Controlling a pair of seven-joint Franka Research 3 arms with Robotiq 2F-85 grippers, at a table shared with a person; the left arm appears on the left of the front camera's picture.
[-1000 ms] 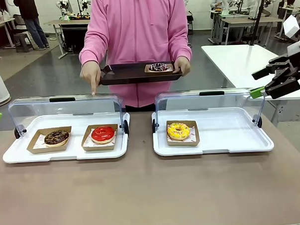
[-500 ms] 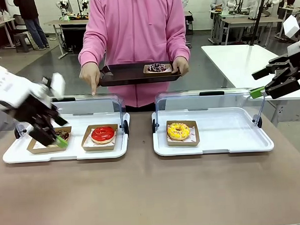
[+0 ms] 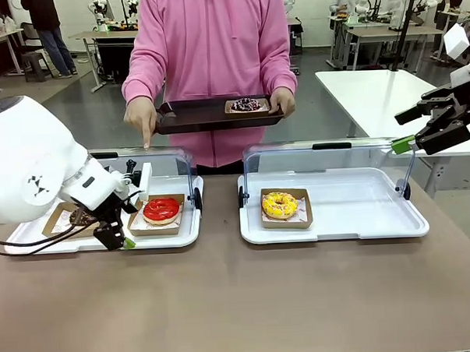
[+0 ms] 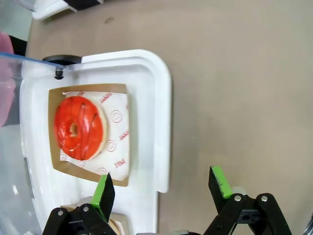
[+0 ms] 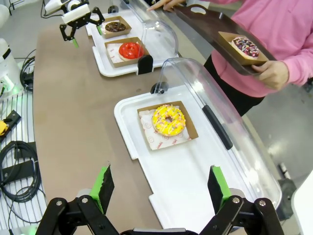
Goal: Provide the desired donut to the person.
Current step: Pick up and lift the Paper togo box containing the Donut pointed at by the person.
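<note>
The person in pink holds a dark tray bearing a sprinkled donut and points a finger down at the left case, above the red donut. My left gripper stands open at the left white tray's front edge, just left of the red donut; one pad is over the tray, the other over the table. A chocolate donut is partly hidden behind the arm. My right gripper hangs open at the far right, with the yellow donut ahead of it.
Two white trays stand side by side, each with a clear lid tipped up at the back. The brown table lies bare in front of them. A white table stands behind on the right.
My left arm has swung in from the left, across the chocolate donut, to the front edge beside the red donut. The right arm and the pointing hand have held still.
</note>
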